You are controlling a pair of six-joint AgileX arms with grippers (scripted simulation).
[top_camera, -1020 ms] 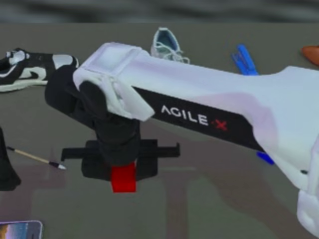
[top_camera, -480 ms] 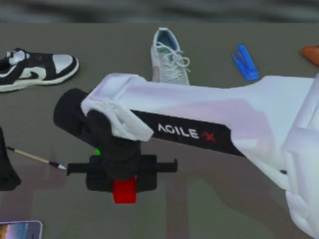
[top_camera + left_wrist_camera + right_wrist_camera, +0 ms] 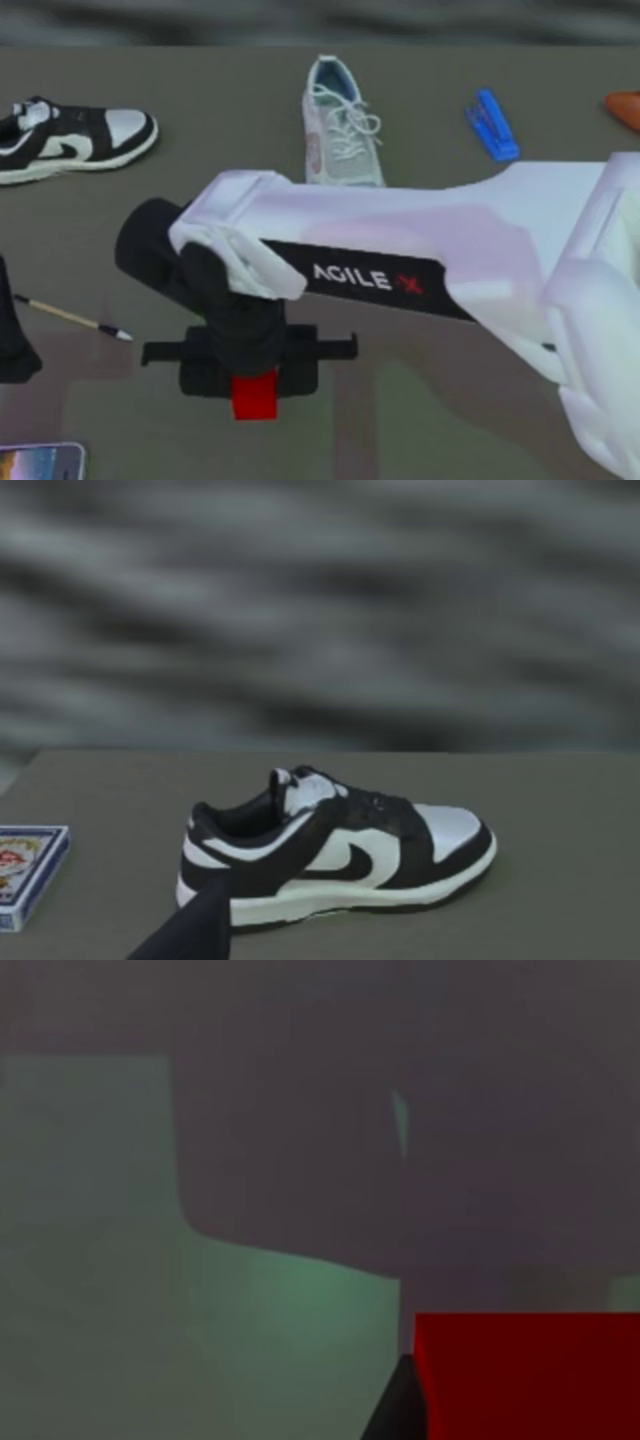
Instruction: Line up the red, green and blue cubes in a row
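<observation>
Right arm (image 3: 420, 260) perhaps hides 2 cubes; red cube (image 3: 255, 396) half-covered.

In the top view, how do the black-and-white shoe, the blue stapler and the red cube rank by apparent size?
1. black-and-white shoe
2. blue stapler
3. red cube, partly hidden under the right hand, so unsure against the stapler.

Dull olive-grey table (image 3: 450, 90) against a blurred, grey-streaked backdrop (image 3: 320, 610).
</observation>
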